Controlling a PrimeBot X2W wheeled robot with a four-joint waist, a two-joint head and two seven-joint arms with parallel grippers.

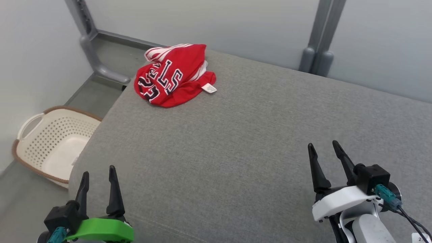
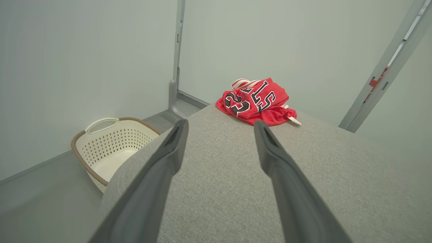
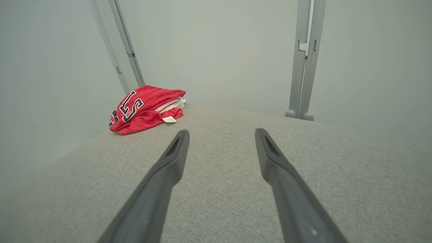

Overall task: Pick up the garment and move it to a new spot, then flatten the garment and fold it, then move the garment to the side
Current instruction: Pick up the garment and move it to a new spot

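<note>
Left gripper: fingers spread wide, holding nothing, above the near left of the cushion.
Right gripper: fingers apart, empty, near right.
Garment: bunched at far left corner, well apart from both.

- Garment, far ahead of the left gripper: red cloth, faintly shiny mesh.
- Cushion beneath that gripper: grey woven fabric, matt, coarse.
- Basket, to its left: cream perforated plastic, brown woven-looking rim.

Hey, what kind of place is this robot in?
Probably a laundry-folding test booth: grey fabric-covered table with a crumpled red jersey, cream laundry basket on the floor, plain pale partition walls.
</note>
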